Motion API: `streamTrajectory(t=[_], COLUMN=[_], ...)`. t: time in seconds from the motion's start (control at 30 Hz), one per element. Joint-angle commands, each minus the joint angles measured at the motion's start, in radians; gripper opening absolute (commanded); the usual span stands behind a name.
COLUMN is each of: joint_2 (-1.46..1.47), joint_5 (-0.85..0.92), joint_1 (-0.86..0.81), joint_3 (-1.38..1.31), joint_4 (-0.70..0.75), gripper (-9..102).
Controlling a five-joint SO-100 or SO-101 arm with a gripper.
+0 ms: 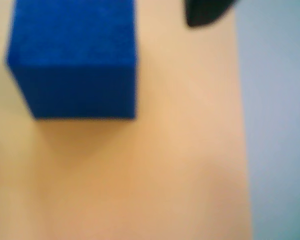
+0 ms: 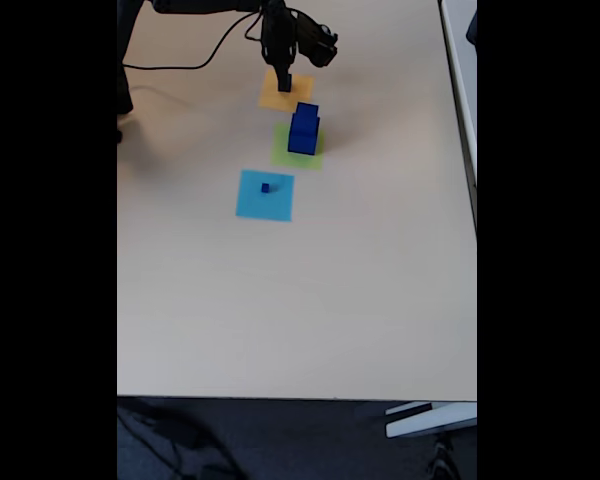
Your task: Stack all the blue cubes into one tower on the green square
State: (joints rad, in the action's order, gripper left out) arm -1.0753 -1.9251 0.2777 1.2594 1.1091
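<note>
A pale beige table (image 2: 300, 300) is seen from above in the fixed view, with a dark floor along its near edge and a white strip of furniture (image 2: 425, 418) at the near right corner. Three flat coloured squares are laid in a slanting row on the far half of the table: an orange square (image 2: 273, 97) farthest, the green square (image 2: 282, 150) next, and a light-blue square (image 2: 265, 195) nearest. The orange and green squares almost touch; the light-blue one is set a little apart.

On the green square two blue cubes (image 2: 302, 130) are stacked, the smaller on the larger. A tiny blue cube (image 2: 265, 187) is left near the middle of the light-blue square. A black cable (image 2: 195, 62) is trailed across the far left of the table to the dark arm.

The gripper (image 2: 284, 82) is held over the orange square, just left of and beyond the stack, apart from it. Its fingers are partly open.

In the blurred wrist view a blue cube (image 1: 75, 55) is seen at upper left over a warm orange-beige surface, a pale blue-grey area (image 1: 277, 125) lies along the right, and a black part (image 1: 205, 12) is seen at the top edge.
</note>
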Motion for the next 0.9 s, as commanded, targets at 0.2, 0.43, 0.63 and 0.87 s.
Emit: streamTrajectory(t=[0.2, 0.43, 0.63, 0.87], joint_2=[-0.006, -0.017, -0.029, -0.104], joint_5=[0.028, 0.046, 0.071, 0.152], joint_1=[-0.017, -0.023, -0.028, -0.058], joint_3=[0.0, 0.015, 0.032, 0.005], joint_4=[-0.028, -0.037, -0.08, -0.1], gripper=[16, 6, 2, 1])
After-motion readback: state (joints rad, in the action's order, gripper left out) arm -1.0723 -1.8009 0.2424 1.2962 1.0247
